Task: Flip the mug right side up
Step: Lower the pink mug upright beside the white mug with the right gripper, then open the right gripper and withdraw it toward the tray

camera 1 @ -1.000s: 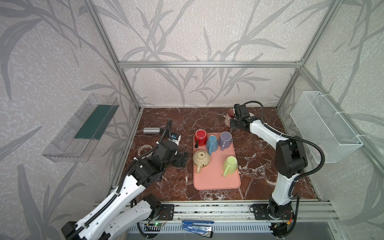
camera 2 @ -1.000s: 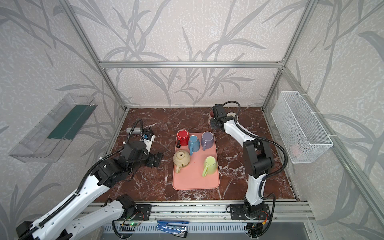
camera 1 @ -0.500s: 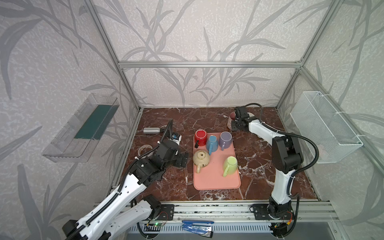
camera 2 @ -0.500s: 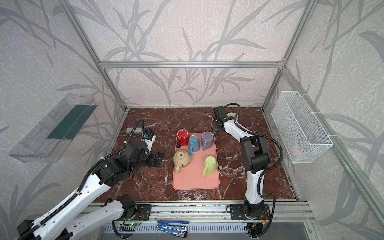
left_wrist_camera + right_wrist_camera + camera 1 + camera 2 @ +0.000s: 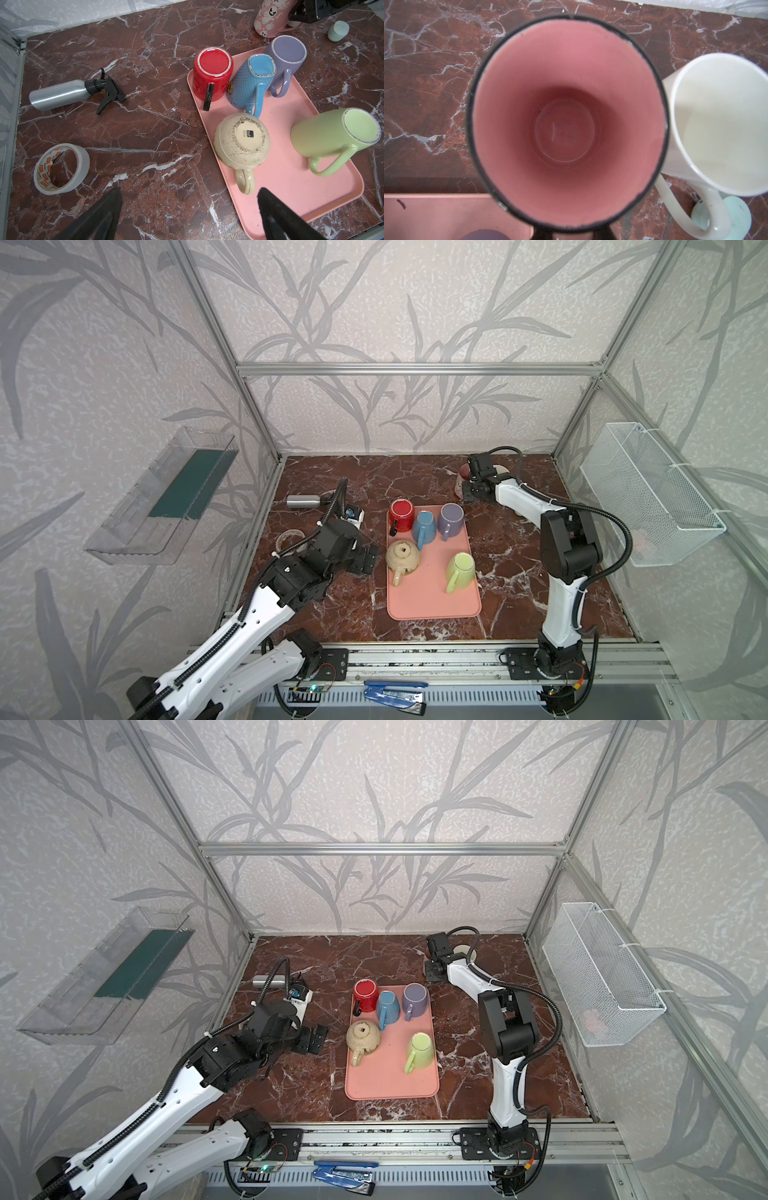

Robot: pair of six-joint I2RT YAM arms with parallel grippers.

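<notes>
Pink mug [image 5: 566, 124]: mouth up, far right of the worktop [image 5: 353, 472], just beyond the tray [image 5: 428, 601].
Right end effector [image 5: 475, 490]: pinching the pink mug.
Left end effector [image 5: 187, 207]: spread, empty, left of the tray.

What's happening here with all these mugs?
The right gripper grips a pink pumpkin-print mug at the back of the table, mouth up, beside a white mug. The left gripper hangs open near the pink tray, where five mugs sit upside down.
</notes>
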